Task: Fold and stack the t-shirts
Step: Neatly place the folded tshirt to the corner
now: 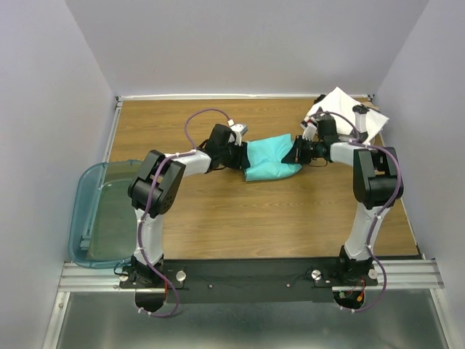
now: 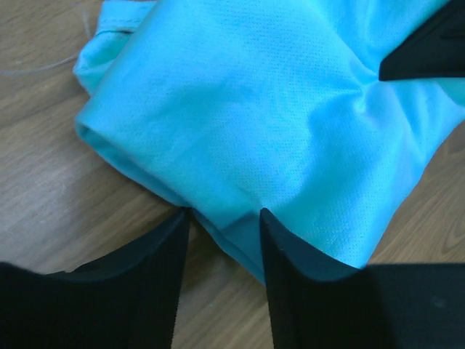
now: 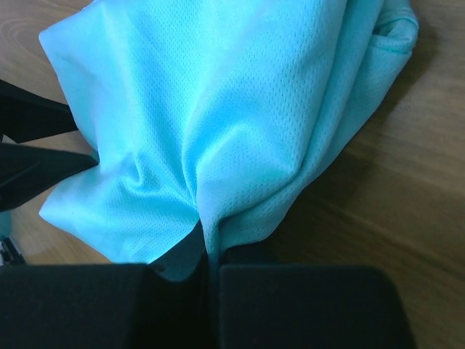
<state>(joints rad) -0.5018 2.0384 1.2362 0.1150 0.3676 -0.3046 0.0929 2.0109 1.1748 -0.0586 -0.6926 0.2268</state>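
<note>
Because the tee [image 1: 272, 161] lies as a rumpled bundle at mid-table rather than spread flat, it is approached from both ends at once. At its right end a fold of cloth is pinched by the right gripper [image 3: 209, 251]. Its jaws are seen pressed together, with creases in the fabric drawn toward them — a hold judged to be meant for pulling that side outward. At the opposite end the left gripper [image 2: 225, 218] is set with its jaws partway apart, a low edge of the tee lying in the gap between the fingers. Nothing is clamped there, so that side is judged free to slide if the right end is pulled.

A folded white shirt [image 1: 349, 113] is kept well apart at the far right corner, partly hidden by the right arm — presumably as the base on which the tee is to be stacked once folded.

The table [image 1: 218, 225] is a matte brown wood-grain board, over which thin knit cloth can be expected to drag easily. It is enclosed by plain pale walls [image 1: 43, 109] on three sides, and a metal rail [image 1: 247, 270] carrying both arm bases is fixed along the near edge. A translucent teal bin [image 1: 94, 218] is parked off the left edge, beside the left arm's base, and is touched by neither gripper.
</note>
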